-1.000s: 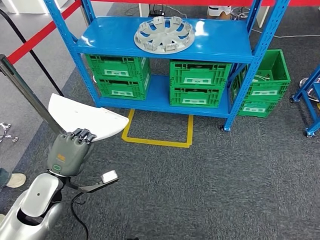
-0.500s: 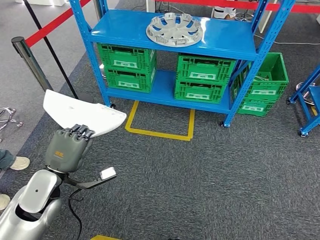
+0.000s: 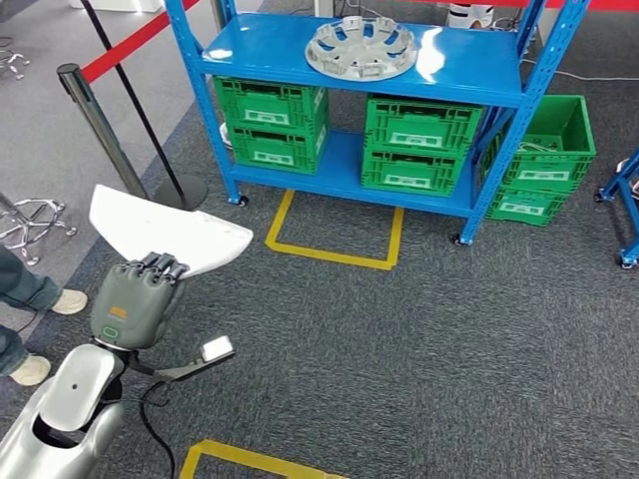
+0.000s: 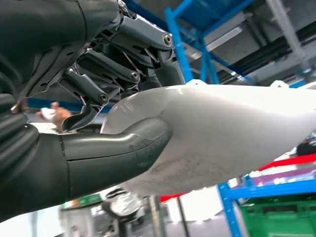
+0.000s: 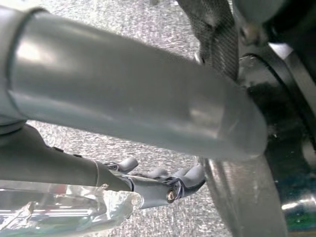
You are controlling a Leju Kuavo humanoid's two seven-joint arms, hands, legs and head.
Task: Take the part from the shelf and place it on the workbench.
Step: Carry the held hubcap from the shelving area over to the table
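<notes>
The part, a flat white curved panel (image 3: 170, 232), is held out level over the grey carpet at the lower left of the head view. My left hand (image 3: 136, 299) grips its near edge, fingers curled over the top. In the left wrist view the panel (image 4: 231, 128) is clamped between the thumb (image 4: 111, 158) and the darker fingers (image 4: 100, 84) of my left hand (image 4: 123, 123). My right hand (image 5: 130, 103) hangs over the carpet, its fingers (image 5: 160, 185) stretched out and holding nothing.
A blue shelf (image 3: 279, 45) stands ahead with a silver hubcap (image 3: 360, 46) on its top board and green crates (image 3: 275, 122) below. A stanchion (image 3: 98, 120) with a red belt stands at the left. A person's shoes (image 3: 68, 299) are at the left edge. Yellow floor tape (image 3: 335, 254) marks the carpet.
The whole picture has shifted, so the camera has moved: the stanchion's base, a person's legs and a near yellow tape line have come into view. My left hand still holds the panel.
</notes>
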